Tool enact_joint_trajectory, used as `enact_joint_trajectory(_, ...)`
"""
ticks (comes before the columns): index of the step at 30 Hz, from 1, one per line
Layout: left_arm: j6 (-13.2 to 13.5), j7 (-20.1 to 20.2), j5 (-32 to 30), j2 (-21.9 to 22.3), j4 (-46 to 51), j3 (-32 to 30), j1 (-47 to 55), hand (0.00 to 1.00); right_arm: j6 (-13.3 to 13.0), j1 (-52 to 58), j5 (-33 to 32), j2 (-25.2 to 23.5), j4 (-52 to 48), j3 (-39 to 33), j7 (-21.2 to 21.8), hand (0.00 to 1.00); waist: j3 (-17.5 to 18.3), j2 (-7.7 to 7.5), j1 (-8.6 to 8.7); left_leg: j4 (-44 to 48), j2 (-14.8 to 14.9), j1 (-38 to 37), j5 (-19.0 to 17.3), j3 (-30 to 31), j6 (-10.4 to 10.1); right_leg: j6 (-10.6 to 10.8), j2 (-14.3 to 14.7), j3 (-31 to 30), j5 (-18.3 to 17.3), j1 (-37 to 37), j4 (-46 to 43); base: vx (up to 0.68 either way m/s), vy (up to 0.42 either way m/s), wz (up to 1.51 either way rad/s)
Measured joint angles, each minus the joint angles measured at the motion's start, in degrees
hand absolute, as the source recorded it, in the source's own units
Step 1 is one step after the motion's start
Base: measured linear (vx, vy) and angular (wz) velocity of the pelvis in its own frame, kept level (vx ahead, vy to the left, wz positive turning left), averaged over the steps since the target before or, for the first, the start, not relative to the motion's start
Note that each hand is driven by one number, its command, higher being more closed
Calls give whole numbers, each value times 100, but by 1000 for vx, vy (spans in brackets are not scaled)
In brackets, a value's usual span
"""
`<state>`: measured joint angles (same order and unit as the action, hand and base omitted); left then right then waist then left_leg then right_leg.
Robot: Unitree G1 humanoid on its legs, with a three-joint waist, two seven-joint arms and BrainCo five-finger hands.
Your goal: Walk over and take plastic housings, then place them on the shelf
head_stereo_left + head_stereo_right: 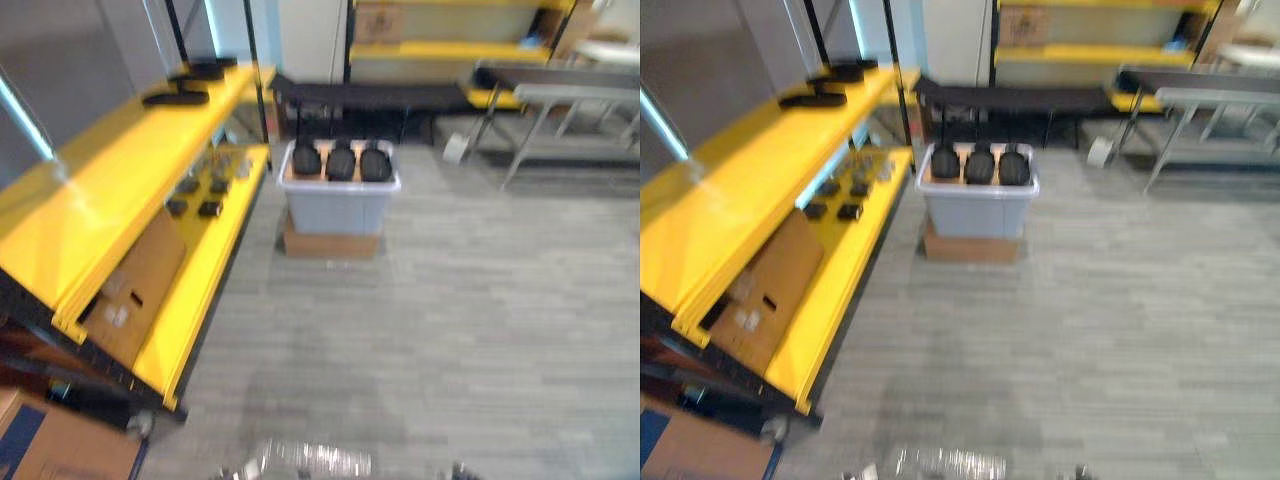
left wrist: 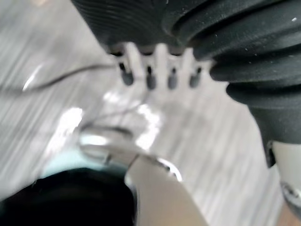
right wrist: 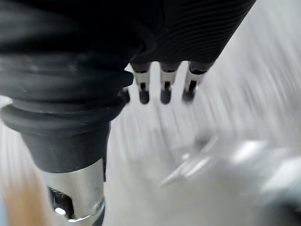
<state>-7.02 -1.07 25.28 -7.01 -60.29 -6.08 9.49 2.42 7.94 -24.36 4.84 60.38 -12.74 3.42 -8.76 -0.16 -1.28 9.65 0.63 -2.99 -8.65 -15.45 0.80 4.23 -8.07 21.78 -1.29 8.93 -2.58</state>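
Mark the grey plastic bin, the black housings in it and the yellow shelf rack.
grey plastic bin [image 1: 337,212]: left eye view, front wall.
black plastic housings [image 1: 341,163]: left eye view, middle housing's top.
yellow shelf rack [image 1: 110,170]: left eye view, upper board's bare surface.

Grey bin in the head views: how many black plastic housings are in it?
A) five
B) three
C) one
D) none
B: three black plastic housings show side by side at the top of the grey bin, which rests on a cardboard box on the floor.
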Motion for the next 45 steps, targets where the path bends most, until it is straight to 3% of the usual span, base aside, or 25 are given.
enact_joint_trajectory(5,-89,-19,188,13,-134,-51,-13,0,65,-18,-219,-78,192,-273,-97,0,-54,-71,22,-936,-180,-497,475,-75,-33,65,-32,84,104,193,214,103,33,5)
enact_joint_trajectory(8,-176,192,179,8,-171,-48,-18,0,90,-38,-420,-118,197,-305,-89,0,-32,-27,38,-1428,-266,-822,684,-75,15,91,-27,144,95,321,280,140,34,3)
enact_joint_trajectory(14,-316,418,199,-112,-167,-46,-62,0,119,-292,-410,-254,196,-311,-87,0,-175,-127,38,-1432,-319,-974,682,-76,12,107,-65,174,105,470,331,49,14,2)
enact_joint_trajectory(19,-311,408,335,-121,-167,-39,-65,0,-22,-399,230,-292,194,-321,-326,0,-251,-146,38,-1468,-346,-1002,674,-84,0,131,-91,183,116,495,336,-57,26,-1)
enact_joint_trajectory(32,-308,396,337,-120,-173,73,-53,0,-261,-372,220,-259,205,-220,-229,0,-259,-138,43,-1481,-386,-969,663,-82,35,204,-121,177,46,484,422,-70,28,-1)
enact_joint_trajectory(34,-309,393,345,-121,-171,86,-56,0,-266,-368,224,-253,192,-221,-239,0,-237,-138,44,-1480,-416,-897,624,-76,90,254,-194,183,-62,327,199,43,54,3)
enact_joint_trajectory(37,-281,381,335,-158,-154,185,-67,0,-391,-368,188,-241,168,-237,-352,0,-268,-165,46,-1476,-532,-788,527,-42,228,308,-521,156,-410,-322,-1046,102,68,4)
enact_joint_trajectory(39,-253,316,333,-144,-157,260,-109,0,-472,-424,80,-170,136,-252,-346,0,-357,-24,76,-1442,-407,-916,535,-48,307,165,-712,174,-522,-880,-2261,164,56,-2)
enact_joint_trajectory(40,-259,280,323,-156,-153,280,-138,0,-552,-426,46,-180,118,-235,-326,0,-442,-8,113,-1442,-280,-1072,474,-63,270,1,-667,189,-705,-1007,-2333,166,57,2)
enact_joint_trajectory(41,-259,276,317,-179,-153,270,-137,0,-592,-423,46,-204,120,-219,-318,0,-464,-34,105,-1443,-235,-1106,443,-75,239,18,-626,187,-747,-1071,-2280,206,38,1)
enact_joint_trajectory(43,-253,235,295,-292,-154,227,-180,0,-603,-420,99,-300,121,-191,-242,0,-459,-230,88,-1439,-111,-1235,309,-104,84,112,-462,158,-682,-1384,-1743,217,-8,-3)
enact_joint_trajectory(45,-230,235,294,-298,-154,208,-260,0,-580,-423,164,-286,120,-207,-126,0,-465,-244,93,-1357,-7,-1309,174,-122,-81,163,-346,170,-430,-1610,-1260,329,-58,-7)
